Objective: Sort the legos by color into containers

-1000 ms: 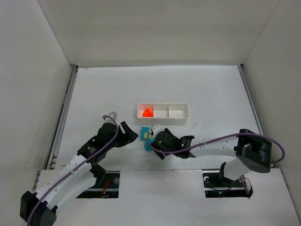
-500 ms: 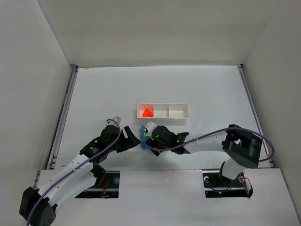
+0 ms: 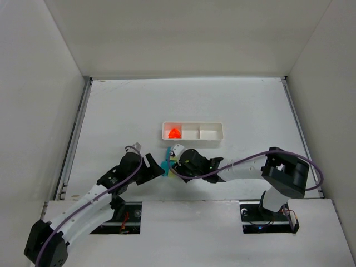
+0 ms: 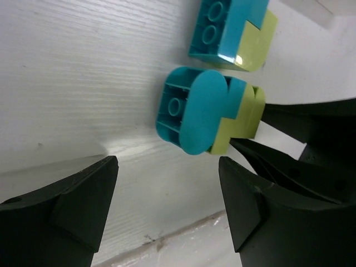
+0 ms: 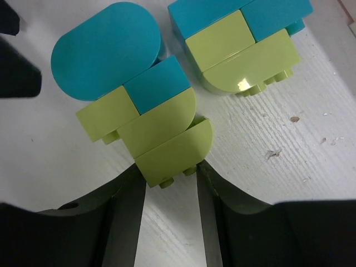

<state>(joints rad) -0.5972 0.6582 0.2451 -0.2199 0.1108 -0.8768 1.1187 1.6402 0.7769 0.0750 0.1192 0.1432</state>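
1. While the left arm stretches from its base at the lower left toward the middle of the white table (image 3: 111, 111), the left gripper (image 4: 168, 167) sits low over the surface with its 2 dark fingers (image 4: 72, 211) spread apart, gripping nothing.
2. Just ahead of those fingers lies the rounded lego stack (image 4: 203, 108), a clump of chunky teal-blue and yellow-green plastic blocks with an oval teal cap, resting on the table.
3. The right arm rises from its base at the lower right, folds at the elbow and reaches left along the table.
4. The right gripper (image 5: 168, 167) meets the rounded lego stack from the opposite side. Its 2 fingers press against both sides of the stack's lowest yellow-green block.
5. The square lego stack (image 5: 239, 44), a second teal-blue and yellow-green plastic clump, lies just beside the first and touches neither gripper.
6. The long white plastic tray (image 3: 221, 132) with 3 compartments stands just beyond both grippers. 1 small orange-red plastic lego (image 3: 174, 133) sits in its left compartment.
7. Compared with 1 second ago, the left gripper has slid in closer to the stacks and the right arm's elbow has swung inward. The tray and the orange-red lego lie where they were.
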